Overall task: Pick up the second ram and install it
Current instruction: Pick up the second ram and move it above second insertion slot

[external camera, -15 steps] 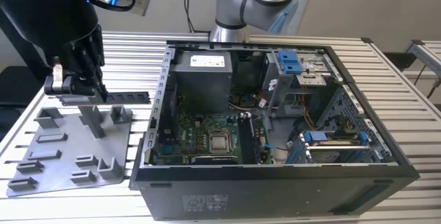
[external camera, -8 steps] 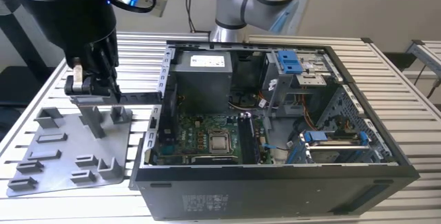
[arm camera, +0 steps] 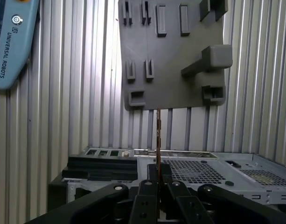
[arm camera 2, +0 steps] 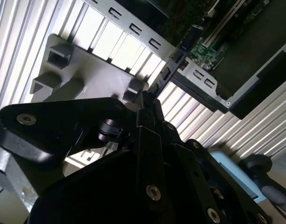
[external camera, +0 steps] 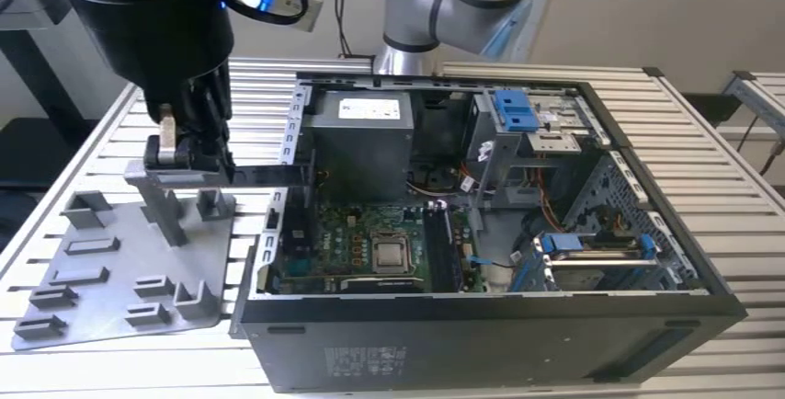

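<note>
The second ram [arm camera: 157,135], seen on its thin edge, is clamped between the closed fingers of the gripper [arm camera: 158,176], over the grey tray [external camera: 117,275] (posts standing on it), just beside the open computer case [external camera: 491,312] on the slatted table [external camera: 123,371].

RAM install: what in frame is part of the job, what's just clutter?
Job:
- pincer, shut on the second ram, seen edge-on
- open computer case
- motherboard inside it

Lying about:
- grey fixture plate with its posts
- slatted table
- blue handheld unit
</note>
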You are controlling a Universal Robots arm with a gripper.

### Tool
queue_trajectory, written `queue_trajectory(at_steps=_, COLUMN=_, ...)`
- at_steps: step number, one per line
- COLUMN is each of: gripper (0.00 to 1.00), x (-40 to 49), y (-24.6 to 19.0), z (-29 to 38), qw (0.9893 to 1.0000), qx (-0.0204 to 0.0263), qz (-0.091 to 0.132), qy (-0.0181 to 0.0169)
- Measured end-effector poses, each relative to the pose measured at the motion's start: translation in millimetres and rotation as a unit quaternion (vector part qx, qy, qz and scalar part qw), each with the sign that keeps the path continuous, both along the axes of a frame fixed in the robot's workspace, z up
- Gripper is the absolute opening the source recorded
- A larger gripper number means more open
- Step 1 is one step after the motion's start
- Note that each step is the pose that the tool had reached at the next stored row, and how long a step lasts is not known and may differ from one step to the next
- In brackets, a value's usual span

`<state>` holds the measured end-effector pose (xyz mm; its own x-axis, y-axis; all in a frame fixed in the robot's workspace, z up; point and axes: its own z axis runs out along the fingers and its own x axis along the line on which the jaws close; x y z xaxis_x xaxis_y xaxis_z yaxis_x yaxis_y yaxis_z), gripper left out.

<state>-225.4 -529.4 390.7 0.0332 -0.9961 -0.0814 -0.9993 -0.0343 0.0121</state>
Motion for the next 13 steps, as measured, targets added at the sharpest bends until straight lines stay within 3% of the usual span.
queue_trajectory(at_steps=13, gripper=0.14, x=31.9, y=0.0, z=-0.9, qw=1.0, qx=0.0, qz=0.0, qy=0.0)
